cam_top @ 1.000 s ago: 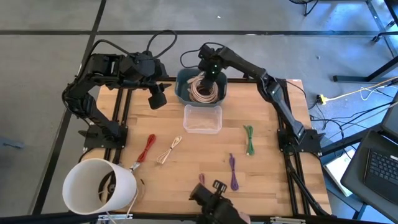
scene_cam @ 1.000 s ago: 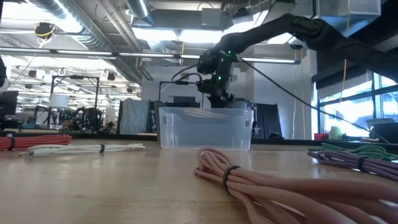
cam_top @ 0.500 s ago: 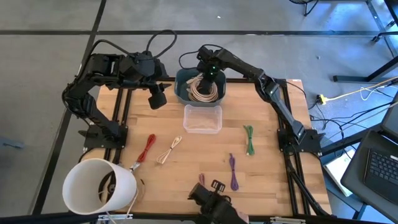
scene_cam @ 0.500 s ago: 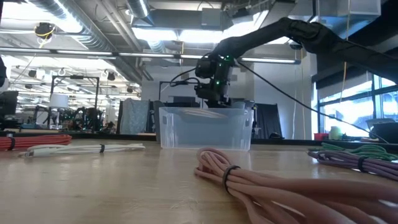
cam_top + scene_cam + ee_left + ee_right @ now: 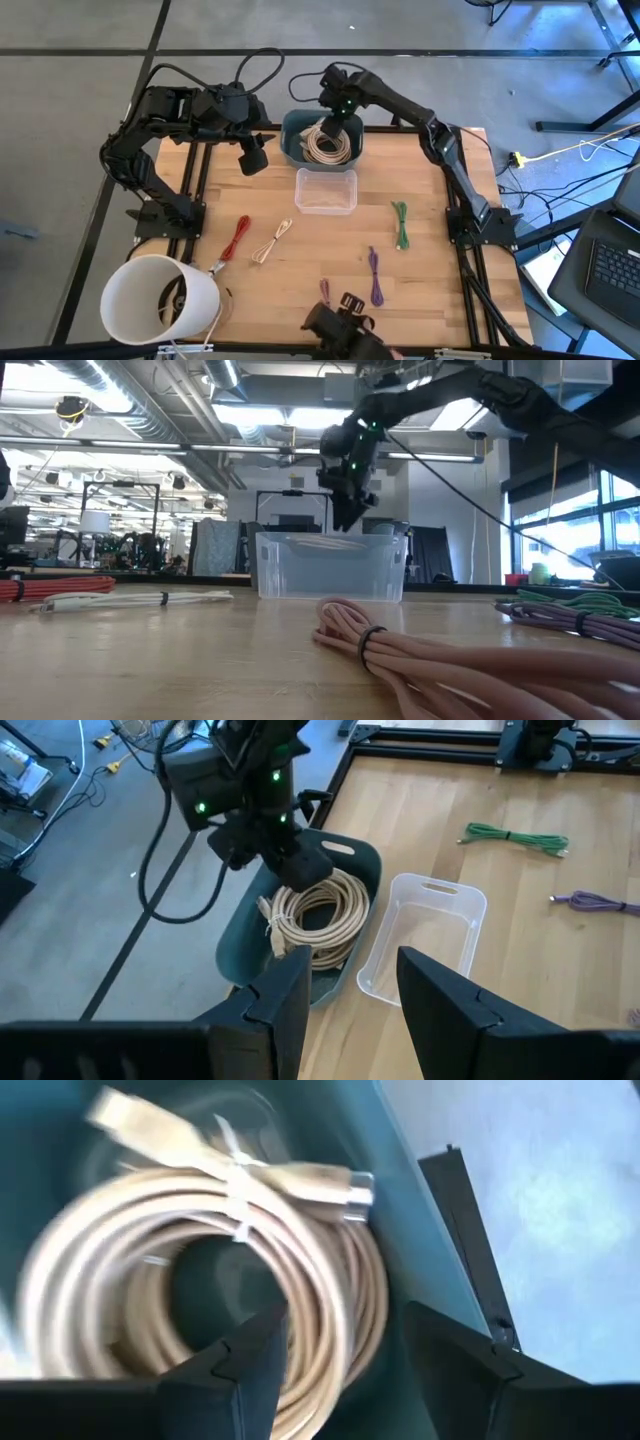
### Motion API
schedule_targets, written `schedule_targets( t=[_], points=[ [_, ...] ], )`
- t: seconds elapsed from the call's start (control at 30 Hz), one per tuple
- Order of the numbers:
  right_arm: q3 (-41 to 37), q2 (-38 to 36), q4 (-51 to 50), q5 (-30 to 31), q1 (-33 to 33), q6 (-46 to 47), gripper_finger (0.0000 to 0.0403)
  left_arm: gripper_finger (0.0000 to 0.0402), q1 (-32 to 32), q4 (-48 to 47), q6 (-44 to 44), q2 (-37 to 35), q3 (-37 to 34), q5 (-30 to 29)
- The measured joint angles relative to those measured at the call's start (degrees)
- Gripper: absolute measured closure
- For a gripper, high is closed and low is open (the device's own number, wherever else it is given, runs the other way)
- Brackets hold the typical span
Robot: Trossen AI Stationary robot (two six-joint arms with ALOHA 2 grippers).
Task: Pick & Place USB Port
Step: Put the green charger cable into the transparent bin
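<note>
- A teal bin [image 5: 292,150] stands at the far middle of the table [image 5: 420,190]; a coiled beige USB cable [image 5: 330,146] lies inside it, bound with a tie, its plugs on top of the coil
- Just in front of the bin, touching or nearly so, stands a clear plastic tub [image 5: 325,191]; from above I cannot make out anything in it
- A large white bucket [image 5: 160,298] stands upright at the near left corner of the table, with something dark inside that cannot be made out
- The right hand [image 5: 338,113] hangs above the far edge of the teal bin, its fingers spread apart and holding nothing; the coiled cable lies right below it, apart from the fingers [image 5: 250,1365], which frame the coil in the right wrist view
- In the low view that hand [image 5: 345,510] sits above the rim of the clear tub [image 5: 330,565], clear of it
- The left hand [image 5: 253,157] waits over the table's far left part, beside the bin, fingers [image 5: 285,1010] parted and empty
- Loose on the table: a red cable [image 5: 236,238], a cream cable [image 5: 271,241], a green cable [image 5: 401,224], a purple cable [image 5: 374,272], and a pink cable [image 5: 450,655] nearest the low camera
</note>
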Motion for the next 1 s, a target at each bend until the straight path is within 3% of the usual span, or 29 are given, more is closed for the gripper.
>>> schedule_targets(
  t=[0.47, 0.7, 1.0],
  points=[
    [0.00, -14.22, -3.70, 0.11, 7.59, -0.44, 0.0244, 0.0258, 0.02, -2.14, -2.90, 0.00, 0.00, 1.58],
    [0.00, -22.93, -8.10, 6.80, 13.93, 0.33, 0.0252, 0.0258, 0.00, -2.78, -3.50, 0.00, 0.00, 1.68],
    [0.00, -31.64, -18.08, 17.21, 25.06, 9.59, 0.0252, 0.0258, 0.01, -2.74, -3.10, 0.00, 0.00, 1.70]
  ],
)
